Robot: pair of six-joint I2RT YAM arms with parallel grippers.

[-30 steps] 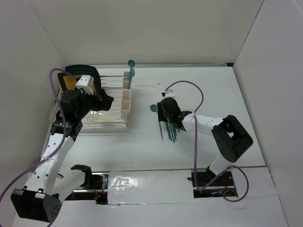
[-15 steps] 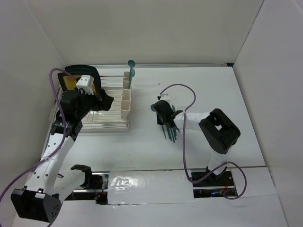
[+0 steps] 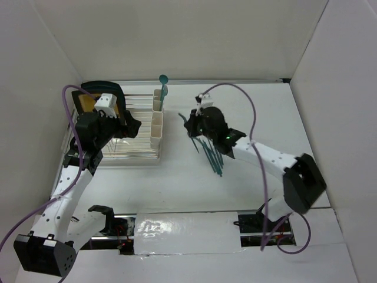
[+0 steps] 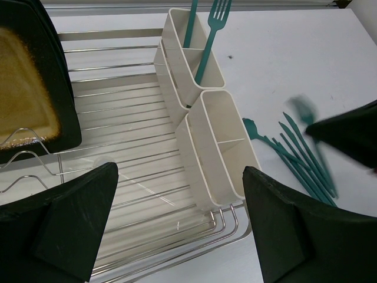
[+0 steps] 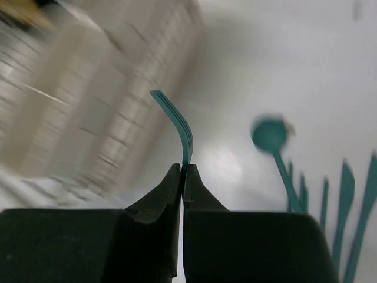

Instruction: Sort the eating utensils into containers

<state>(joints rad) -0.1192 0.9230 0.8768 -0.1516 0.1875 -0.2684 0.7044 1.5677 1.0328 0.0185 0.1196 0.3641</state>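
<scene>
- My right gripper point(image 5: 182, 169) is pinched fully together on the neck of one teal fork point(image 5: 178, 118). The tines point up and away. I judge that this grip leaves the shaft free to drop into a cup.
- My left gripper point(image 4: 179, 172) is spread wide and holds nothing. It hovers above the dish rack point(image 4: 129, 147), beside the containers point(image 4: 189, 154), and appears to be keeping out of the delivery path.
- The loose eating utensils point(image 3: 211, 154) lie fanned on the table point(image 3: 277, 118), right of the rack.
- A standing fork point(image 4: 213, 29) and one more handle sit upright in the far cup.
- The table is plain white, with white walls point(image 3: 177, 35) around it. A yellow-and-black plate point(image 4: 29, 88) stands in the rack.
</scene>
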